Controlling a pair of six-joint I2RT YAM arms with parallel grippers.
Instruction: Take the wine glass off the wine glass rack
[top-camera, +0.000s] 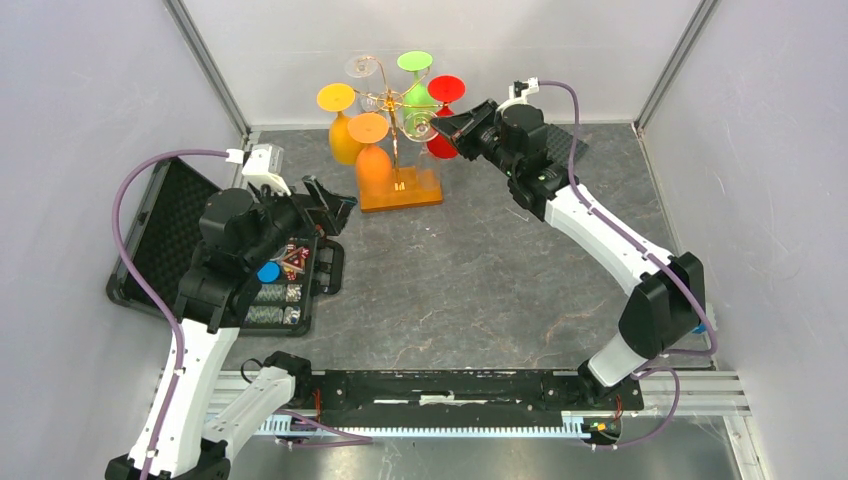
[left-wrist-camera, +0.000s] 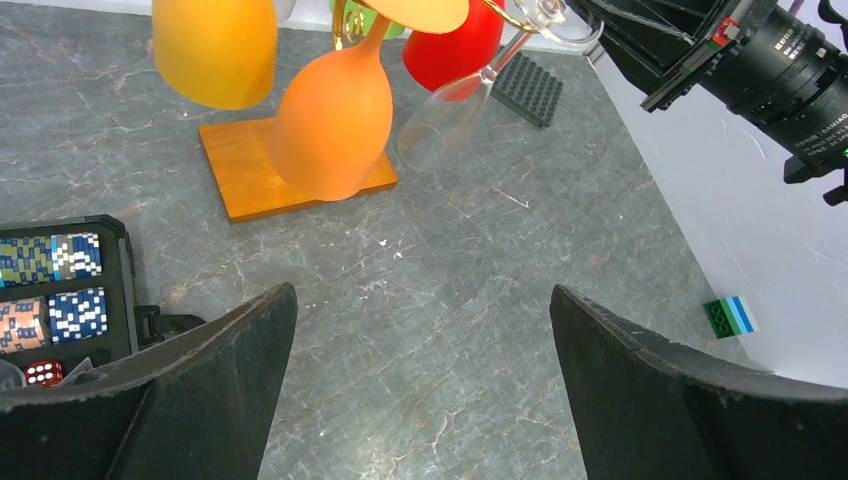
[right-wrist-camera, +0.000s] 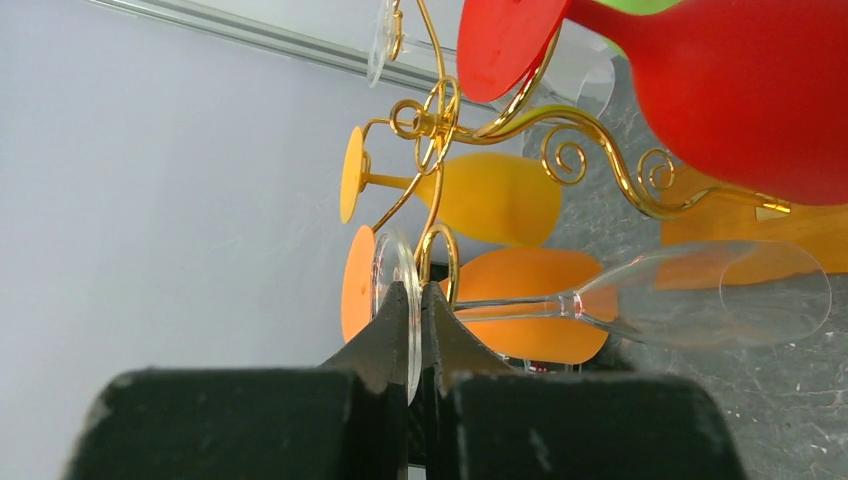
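Observation:
The wine glass rack (top-camera: 396, 120) is a gold scrolled stand on an orange-brown wooden base (top-camera: 402, 192) at the back of the table. Yellow (top-camera: 341, 135), orange (top-camera: 373, 165), green (top-camera: 418, 96) and red (top-camera: 444, 112) glasses hang from it upside down. My right gripper (right-wrist-camera: 420, 300) is shut on the round foot (right-wrist-camera: 393, 270) of a clear wine glass (right-wrist-camera: 700, 298), right beside a gold loop (right-wrist-camera: 441, 255) of the rack. The clear glass (left-wrist-camera: 440, 125) hangs tilted. My left gripper (left-wrist-camera: 420, 310) is open and empty, high over the table in front of the rack.
An open black case (top-camera: 290, 275) holding dice and small items lies at the left under my left arm. A dark studded plate (top-camera: 566, 142) lies at the back right. A small green-and-blue brick (left-wrist-camera: 728, 316) lies by the right wall. Walls close in on three sides.

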